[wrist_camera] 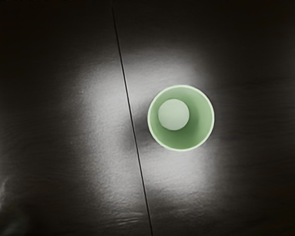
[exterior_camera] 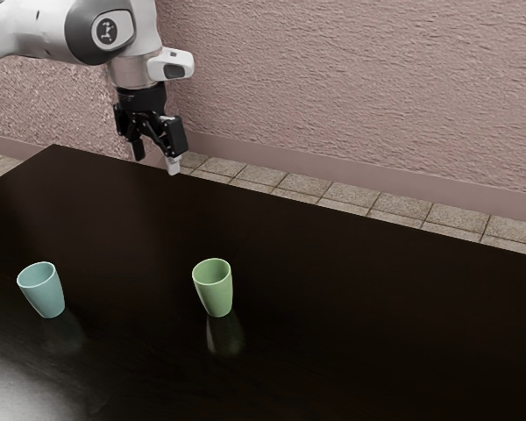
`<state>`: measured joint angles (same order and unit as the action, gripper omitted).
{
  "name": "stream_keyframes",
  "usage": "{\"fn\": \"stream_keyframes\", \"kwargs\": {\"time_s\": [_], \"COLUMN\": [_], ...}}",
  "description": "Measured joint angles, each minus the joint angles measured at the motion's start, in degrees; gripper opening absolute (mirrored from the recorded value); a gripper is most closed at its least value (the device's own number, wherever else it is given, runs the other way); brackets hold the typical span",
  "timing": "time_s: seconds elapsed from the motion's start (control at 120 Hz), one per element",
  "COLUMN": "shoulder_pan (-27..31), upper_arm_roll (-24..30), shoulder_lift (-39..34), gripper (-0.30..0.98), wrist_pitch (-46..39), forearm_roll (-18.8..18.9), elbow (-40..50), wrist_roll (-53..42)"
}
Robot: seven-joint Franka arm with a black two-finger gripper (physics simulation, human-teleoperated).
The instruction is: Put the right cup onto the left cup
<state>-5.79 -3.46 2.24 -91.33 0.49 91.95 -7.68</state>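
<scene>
Tool (exterior_camera: 156,158) hanging spread, I'm likely beginning the approach: the green cup (exterior_camera: 216,294) is standing on the surface (exterior_camera: 359,307), apart from the teal cup (exterior_camera: 47,298), probably needing me centring, then descending.

Dark glossy table (exterior_camera: 351,307), thin seam (wrist_camera: 132,118) along it, rough pinkish wall (exterior_camera: 359,79), baseboard (exterior_camera: 333,168), beige floor tiles (exterior_camera: 399,203)

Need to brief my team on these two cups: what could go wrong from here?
The green cup tapers downward, so closing the gripper off-centre might tip it. Lowered off-target, it could knock over the open-topped blue cup. The table looks glossy, so either cup may slide if nudged.
</scene>
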Motion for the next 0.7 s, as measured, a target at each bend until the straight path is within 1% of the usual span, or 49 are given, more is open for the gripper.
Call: {"fn": "stream_keyframes", "kwargs": {"time_s": [0.233,0.358,0.542,0.7], "shoulder_pan": [-0.74,-0.82,-0.25,-0.21], "upper_arm_roll": [0.03,0.14,1.07,2.02], "shoulder_lift": [0.08,-0.06,-0.22,-0.33], "gripper": [0.69,0.69,0.69,0.69], "wrist_pitch": [-0.44,-1.83,-5.1,-8.27], "forearm_roll": [-0.05,-0.41,-1.91,-3.95], "elbow": [0.34,2.76,6.97,11.27], "wrist_roll": [-0.09,-0.12,-0.15,0.01]}}
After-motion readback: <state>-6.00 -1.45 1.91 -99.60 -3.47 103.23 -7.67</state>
